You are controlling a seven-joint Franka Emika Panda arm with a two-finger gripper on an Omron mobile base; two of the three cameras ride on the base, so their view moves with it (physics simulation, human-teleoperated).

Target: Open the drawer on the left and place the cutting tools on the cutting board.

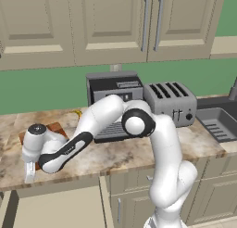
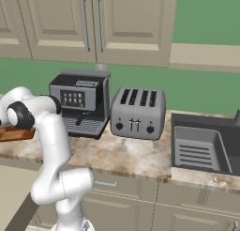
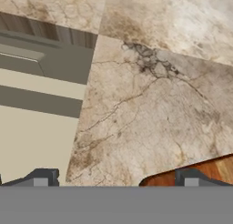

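Jaws wide, empty, pointing down over the near left edge of the mottled marble tabletop (image 1: pixel 120 154), just beside the checkered reddish-brown wooden cutting board (image 1: pixel 58 128). Wide beige drawer (image 1: pixel 55 208) below looks pulled out. Advice: clear the tabletop edge before lowering in

Reddish-brown cutting board (image 3: pixel 200 173) — veined beige-brown marble counter (image 3: pixel 150 104) (grey-streaked), green wall (image 1: pixel 46 85)

Both base views look forward and down over the marble counter (image 1: pixel 139 153); the hand view looks down on it close.
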